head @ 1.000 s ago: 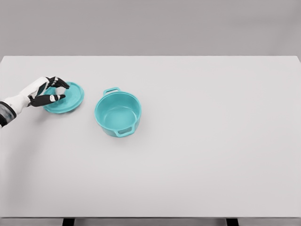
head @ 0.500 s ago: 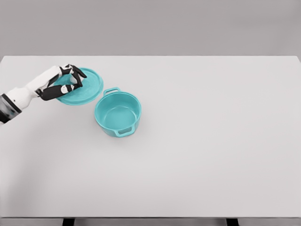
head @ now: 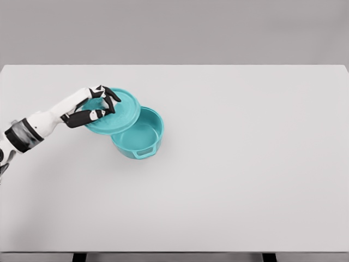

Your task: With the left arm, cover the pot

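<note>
A teal pot stands open on the white table, left of the middle, with one small handle facing the front. My left hand is shut on the teal lid and holds it in the air, tilted. The lid overlaps the pot's upper left rim and hides the far handle. The lid's right edge reaches about halfway across the pot's opening. The left arm comes in from the lower left edge.
The table's far edge runs along the top of the view against a grey wall. Its front edge lies at the bottom, with two dark legs showing below.
My left hand has carried the lid up and to the right, from the table at the far left to above the pot's left rim. The pot has stayed in place.
</note>
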Motion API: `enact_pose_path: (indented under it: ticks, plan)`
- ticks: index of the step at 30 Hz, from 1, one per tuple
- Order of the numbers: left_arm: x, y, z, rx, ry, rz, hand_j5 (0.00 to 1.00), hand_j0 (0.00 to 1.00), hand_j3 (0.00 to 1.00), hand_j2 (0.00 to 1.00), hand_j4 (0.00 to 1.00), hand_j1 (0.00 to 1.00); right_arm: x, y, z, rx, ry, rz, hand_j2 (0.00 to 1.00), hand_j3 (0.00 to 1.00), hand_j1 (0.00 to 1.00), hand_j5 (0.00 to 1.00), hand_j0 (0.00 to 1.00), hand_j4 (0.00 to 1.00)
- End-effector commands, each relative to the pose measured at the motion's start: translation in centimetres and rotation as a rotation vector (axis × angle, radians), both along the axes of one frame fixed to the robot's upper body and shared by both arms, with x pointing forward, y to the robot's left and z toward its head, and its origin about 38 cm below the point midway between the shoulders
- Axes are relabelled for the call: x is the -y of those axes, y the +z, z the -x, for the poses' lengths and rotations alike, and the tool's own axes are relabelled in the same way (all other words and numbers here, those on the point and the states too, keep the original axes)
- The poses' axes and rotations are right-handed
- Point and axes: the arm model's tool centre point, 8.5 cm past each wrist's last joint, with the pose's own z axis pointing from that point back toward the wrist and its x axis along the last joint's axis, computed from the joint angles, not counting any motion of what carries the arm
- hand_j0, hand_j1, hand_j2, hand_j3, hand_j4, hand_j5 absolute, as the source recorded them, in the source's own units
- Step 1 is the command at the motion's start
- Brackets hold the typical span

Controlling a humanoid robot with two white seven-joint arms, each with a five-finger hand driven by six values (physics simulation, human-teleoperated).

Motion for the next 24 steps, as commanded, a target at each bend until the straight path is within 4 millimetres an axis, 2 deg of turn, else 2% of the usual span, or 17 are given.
enact_pose_path:
  ticks: [1,6,10,24]
  plan:
    - [1.0,-0.2,0.0,0.005,-0.013,0.005,0.31,0.31,0.31,0.31,0.31,0.31,0.0,0.0,0.0,0.000,0.001,0.000,1.00,1.00,1.00,1.00,1.00,1.00]
    - [0.0,-0.9,-0.6,-0.013,0.029,0.008,0.31,0.31,0.31,0.31,0.31,0.31,0.0,0.0,0.0,0.000,0.001,0.000,1.00,1.00,1.00,1.00,1.00,1.00]
    - [1.0,-1.6,-0.9,-0.003,0.029,-0.010,0.31,0.31,0.31,0.31,0.31,0.31,0.0,0.0,0.0,0.000,0.001,0.000,1.00,1.00,1.00,1.00,1.00,1.00]
    - [3.7,-2.6,0.3,-0.005,-0.026,0.012,0.31,0.31,0.31,0.31,0.31,0.31,0.0,0.0,0.0,0.000,0.001,0.000,1.00,1.00,1.00,1.00,1.00,1.00]
